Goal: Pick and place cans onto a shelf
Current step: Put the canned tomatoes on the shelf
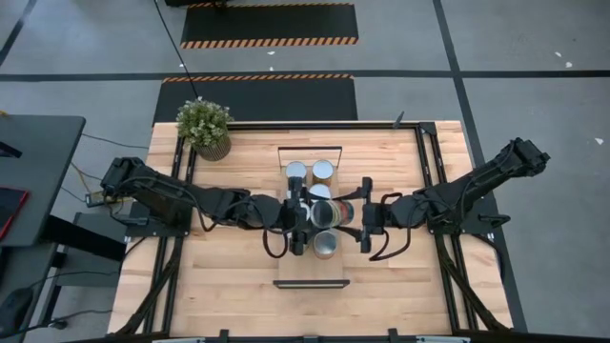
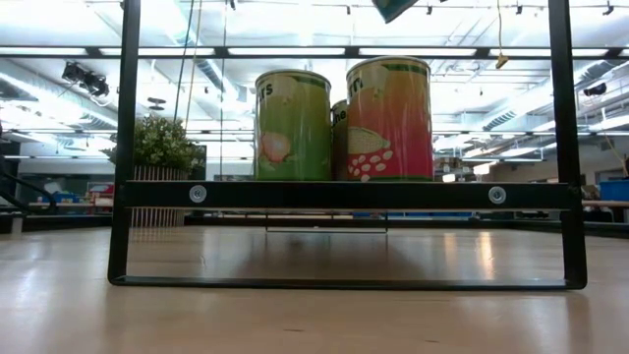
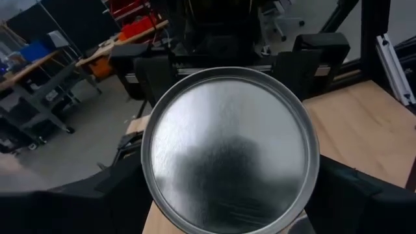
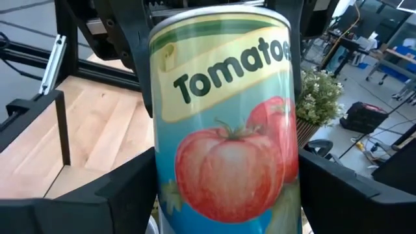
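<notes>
Both arms meet over the middle of the shelf (image 1: 312,282), which lies across the centre of the table (image 1: 229,295). The right gripper (image 1: 365,228) is closed around a tomato can (image 4: 224,123), its fingers (image 4: 97,195) pressing on both sides of the label; from above that can (image 1: 335,212) appears to lie on its side in the air between the two arms. The left gripper (image 1: 299,229) faces it end-on, so its camera sees mostly the can's round silver lid (image 3: 231,151) with dark fingers (image 3: 364,195) on either side; whether it is actually squeezing the can I cannot tell. It looks like a handover or a shared grip. On the shelf already stand several cans (image 1: 311,173), with another (image 1: 326,244) nearer the front. From table height, a green can (image 2: 293,125) and a pink-orange can (image 2: 390,119) stand side by side. A potted plant (image 1: 205,127) sits at the far left corner. So the job seems partly done, with this can not yet set down.
</notes>
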